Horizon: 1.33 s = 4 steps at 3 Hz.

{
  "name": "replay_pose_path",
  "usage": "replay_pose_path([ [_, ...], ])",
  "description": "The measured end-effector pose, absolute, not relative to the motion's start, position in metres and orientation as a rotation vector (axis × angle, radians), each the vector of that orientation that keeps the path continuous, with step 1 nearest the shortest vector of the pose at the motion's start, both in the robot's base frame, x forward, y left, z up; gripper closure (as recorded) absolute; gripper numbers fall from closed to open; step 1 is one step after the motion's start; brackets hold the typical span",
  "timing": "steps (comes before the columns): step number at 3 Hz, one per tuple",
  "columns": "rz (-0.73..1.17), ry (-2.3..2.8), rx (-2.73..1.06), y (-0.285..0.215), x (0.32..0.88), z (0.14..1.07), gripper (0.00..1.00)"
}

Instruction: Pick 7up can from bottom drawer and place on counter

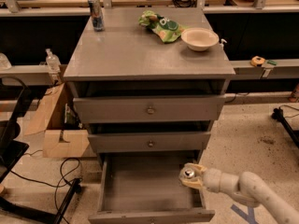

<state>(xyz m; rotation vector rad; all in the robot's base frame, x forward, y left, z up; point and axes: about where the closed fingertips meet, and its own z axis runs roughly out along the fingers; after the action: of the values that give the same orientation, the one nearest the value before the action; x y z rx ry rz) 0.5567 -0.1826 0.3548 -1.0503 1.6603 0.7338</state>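
The bottom drawer (140, 188) is pulled open at the foot of the gray cabinet, and its plain floor is bare. My gripper (190, 177) reaches in from the lower right and is shut on the 7up can (188, 173). Only the can's shiny silver top shows between the pale fingers (198, 170). The can is held above the right side of the drawer, near its right wall. The counter (140, 50) is the broad gray top above the drawers.
On the counter stand a slim dark can (96, 14) at the back left, a green snack bag (161, 24) and a pale bowl (199, 38) at the back right. Two shut knobbed drawers (149, 109) sit above the open one. A cardboard box (56, 125) and cables lie left.
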Motion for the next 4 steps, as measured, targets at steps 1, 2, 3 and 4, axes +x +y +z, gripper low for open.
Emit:
replay_pose_path([
  [1,0.677,1.646,-0.984,-0.198,0.524,0.491,1.00],
  [2,0.660,1.655,-1.017,-0.165,0.494,0.571,1.00],
  [3,0.641,1.780,-1.117,-0.100,0.452,0.612,1.00],
  [4,0.604,1.804,-1.166,-0.100,0.438,0.622,1.00],
])
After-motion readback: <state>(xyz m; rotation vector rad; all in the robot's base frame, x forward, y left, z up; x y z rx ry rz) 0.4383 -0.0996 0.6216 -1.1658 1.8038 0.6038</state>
